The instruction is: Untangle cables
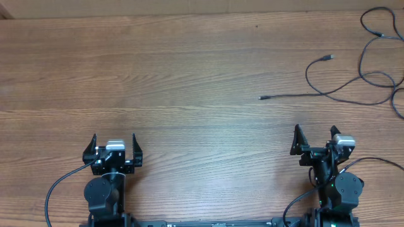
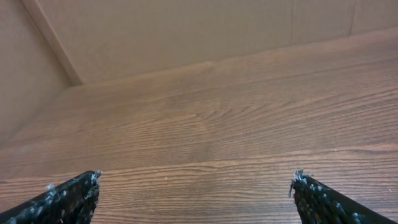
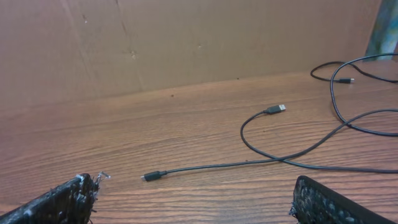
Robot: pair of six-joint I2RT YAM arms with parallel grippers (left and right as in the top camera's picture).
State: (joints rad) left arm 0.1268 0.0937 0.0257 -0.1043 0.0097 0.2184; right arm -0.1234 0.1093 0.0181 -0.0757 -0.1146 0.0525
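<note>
Thin black cables [image 1: 353, 85] lie loosely crossed on the wooden table at the far right, running off the right edge. One small black plug end [image 1: 264, 98] points left; a silver-tipped plug [image 1: 327, 58] lies farther back. In the right wrist view the cables [image 3: 298, 158] lie ahead, the black plug [image 3: 152, 176] nearest. My right gripper [image 1: 315, 140] is open and empty, near the front edge, well short of the cables. My left gripper [image 1: 113, 146] is open and empty at the front left, far from them; its wrist view shows only bare wood between the fingers [image 2: 194, 190].
Thicker black wires [image 1: 60, 189] run from both arm bases at the front edge. A brown cardboard wall [image 3: 186, 43] stands behind the table. The wooden table top [image 1: 189, 75] spreads between the arms and the back edge.
</note>
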